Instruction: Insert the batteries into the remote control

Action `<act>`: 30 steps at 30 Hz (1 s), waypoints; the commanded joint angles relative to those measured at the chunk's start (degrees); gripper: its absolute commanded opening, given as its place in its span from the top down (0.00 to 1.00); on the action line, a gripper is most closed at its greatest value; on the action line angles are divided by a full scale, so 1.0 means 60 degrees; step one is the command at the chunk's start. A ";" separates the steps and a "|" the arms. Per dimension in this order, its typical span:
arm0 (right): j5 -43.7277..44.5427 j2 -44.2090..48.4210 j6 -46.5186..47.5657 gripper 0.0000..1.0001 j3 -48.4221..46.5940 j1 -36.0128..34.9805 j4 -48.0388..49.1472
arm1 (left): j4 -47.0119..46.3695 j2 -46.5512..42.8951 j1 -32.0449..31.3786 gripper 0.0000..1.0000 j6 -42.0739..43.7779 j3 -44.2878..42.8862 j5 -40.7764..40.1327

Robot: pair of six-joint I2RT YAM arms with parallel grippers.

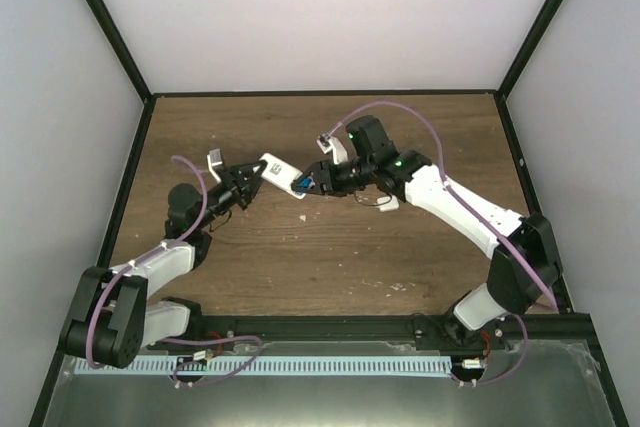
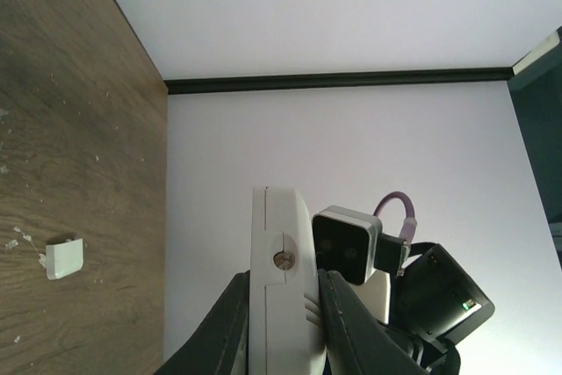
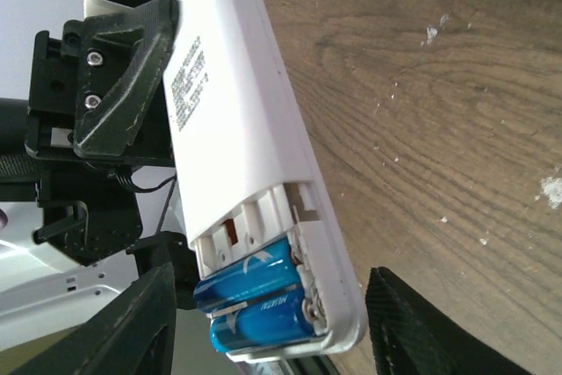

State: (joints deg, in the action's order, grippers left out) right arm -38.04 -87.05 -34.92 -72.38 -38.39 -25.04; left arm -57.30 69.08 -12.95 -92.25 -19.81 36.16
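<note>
**Both batteries in the bay, cover not yet on**

The left gripper (image 1: 250, 179) is clenched on the remote control (image 3: 233, 120), carrying it up off the bench (image 3: 457, 85) with its open back turned toward the other arm. That makes sense: held in the air like this, the bay (image 3: 255, 230) can be reached from the side. And look at the remote's free end: both batteries (image 3: 259, 300) lie side by side inside, blue and snug, though I can't tell whether they are pressed fully home. The right gripper (image 3: 270, 274) is released, its fingers (image 3: 132, 322) spread on either side of that same end and touching nothing that I can see. Well away from the remote, down on the bench, lies a small white piece (image 2: 64, 257), probably the bay cover. My read: loading is all but done, and what's left is a seating push or the cover.
</note>
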 commanded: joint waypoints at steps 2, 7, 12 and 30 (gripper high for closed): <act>-0.0591 -0.0169 -0.0117 0.52 0.0037 0.0049 0.0356 | -0.0603 0.0030 0.0046 1.00 -0.0123 -0.0272 0.0110; -0.0605 -0.0175 -0.0113 0.59 -0.0009 0.0041 0.0428 | -0.0615 0.0066 0.0036 1.00 -0.0138 -0.0257 0.0125; -0.0588 -0.0179 -0.0156 0.64 -0.0011 0.0041 0.0559 | -0.0631 0.0103 0.0035 1.00 -0.0151 -0.0265 0.0154; -0.0278 0.0067 -0.0129 0.58 0.0090 0.0176 0.0651 | -0.0614 0.0169 0.0093 1.00 -0.0124 -0.0338 0.0140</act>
State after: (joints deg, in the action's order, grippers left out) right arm -41.32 -87.70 -35.86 -71.96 -38.04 -22.35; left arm -59.05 69.82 -12.62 -92.99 -20.49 36.53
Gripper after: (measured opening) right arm 0.379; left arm 0.165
